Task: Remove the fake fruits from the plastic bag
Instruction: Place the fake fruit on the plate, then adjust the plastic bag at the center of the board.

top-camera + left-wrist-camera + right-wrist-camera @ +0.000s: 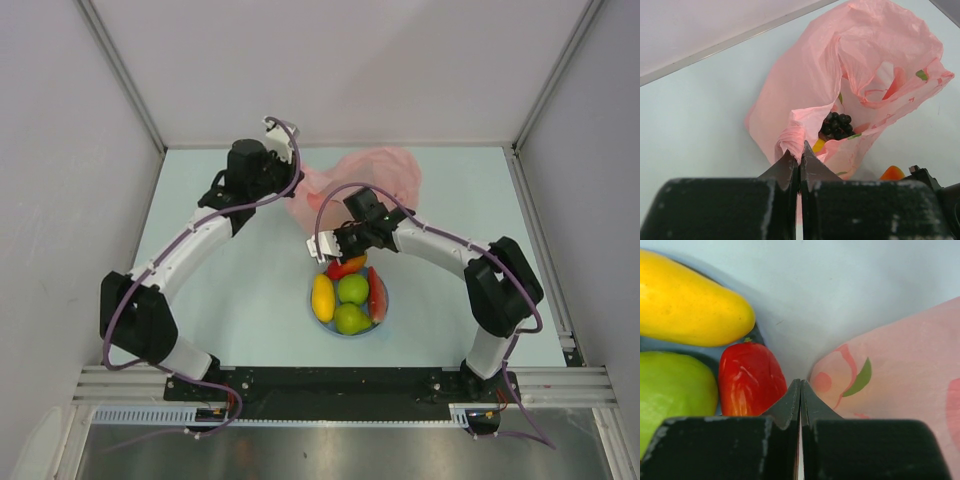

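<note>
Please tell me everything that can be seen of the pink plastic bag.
The plastic bag is thin, crinkly, translucent pink film with small red and green printed marks. It lies slumped on the pale table, at the far middle, behind the blue plate. Its mouth gapes toward the left gripper, whose shut fingers pinch a bunched fold of the rim. Inside show a dark grape bunch and a yellow piece. The right gripper is shut close beside it; contact cannot be told.
</note>
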You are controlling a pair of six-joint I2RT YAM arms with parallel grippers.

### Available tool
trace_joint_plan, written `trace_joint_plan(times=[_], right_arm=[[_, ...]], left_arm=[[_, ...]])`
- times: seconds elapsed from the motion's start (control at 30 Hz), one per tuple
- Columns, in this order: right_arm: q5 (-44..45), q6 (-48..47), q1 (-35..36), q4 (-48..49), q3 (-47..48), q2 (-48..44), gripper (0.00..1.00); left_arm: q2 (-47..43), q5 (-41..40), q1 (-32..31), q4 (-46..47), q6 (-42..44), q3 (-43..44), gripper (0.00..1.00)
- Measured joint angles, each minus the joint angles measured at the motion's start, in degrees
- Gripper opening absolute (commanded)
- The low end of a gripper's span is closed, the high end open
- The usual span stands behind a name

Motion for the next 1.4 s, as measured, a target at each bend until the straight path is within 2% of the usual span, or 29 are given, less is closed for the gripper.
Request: trace_joint_plan(times=[0.3, 0.4, 0.43, 0.5, 0.7, 0.73, 0.8, 0.83, 0.87, 0.9, 0.97, 1.17, 1.3, 1.4], right_arm=[[2.5, 7.7, 2.6, 5.0, 0.0, -3.0, 0.0], [4.4, 15.0, 2.8, 8.4, -0.3, -5.7, 0.77], [5.6, 18.0, 2.8, 9.9, -0.5, -6.7, 0.84], [8.8, 24.5, 2.7, 14.3, -0.6, -9.7, 0.9], [17.0, 34.8, 1.9, 19.9, 3.0, -16.3, 0.77], [19.1, 36.5, 1.7, 19.9, 4.7, -16.3, 0.71], [20.6, 40.6, 0.4, 18.2, 9.2, -14.8, 0.65], [20.6, 43.0, -0.7, 16.9, 12.3, -13.2, 0.52], [20.6, 45.1, -1.8, 16.4, 14.8, -11.7, 0.44], [20.3, 48.3, -3.6, 16.2, 17.5, -9.7, 0.3], [20.1, 53.4, -7.3, 16.4, 20.7, -5.6, 0.18], [21.2, 60.7, -13.0, 12.4, 20.9, 5.3, 0.15], [20.8, 63.3, -13.8, 9.1, 20.7, 11.1, 0.0], [23.0, 66.1, -14.5, 8.1, 23.6, 17.0, 0.0]], left_arm=[[-1.8, -0.3, 0.0, 0.2, 0.4, -0.8, 0.0], [-2.1, -0.1, 0.0, 0.5, 0.4, -0.8, 0.0], [-2.2, 0.0, 0.0, 0.5, 0.3, -0.8, 0.0], [-2.8, 0.1, 0.0, 0.3, 0.1, -0.9, 0.0], [-7.6, 1.6, 0.0, 0.6, -1.4, -4.4, 0.0], [-8.2, 1.7, 0.0, 0.5, -2.1, -4.7, 0.0], [-8.9, 2.4, 0.0, 0.7, -3.2, -5.2, 0.0], [-9.4, 2.7, 0.0, 1.2, -3.6, -5.8, 0.0], [-10.0, 2.8, -0.1, 1.6, -3.8, -6.5, 0.01], [-10.5, 2.9, -0.2, 1.6, -4.2, -7.2, 0.0], [-11.2, 3.0, -0.2, 1.5, -4.7, -8.1, 0.0], [-10.8, 3.1, -0.3, 1.4, -4.2, -8.4, 0.0], [-7.4, 3.0, -0.3, 0.7, -1.6, -5.7, 0.0], [-4.6, 2.6, -0.3, -0.4, 0.8, -3.1, 0.0]])
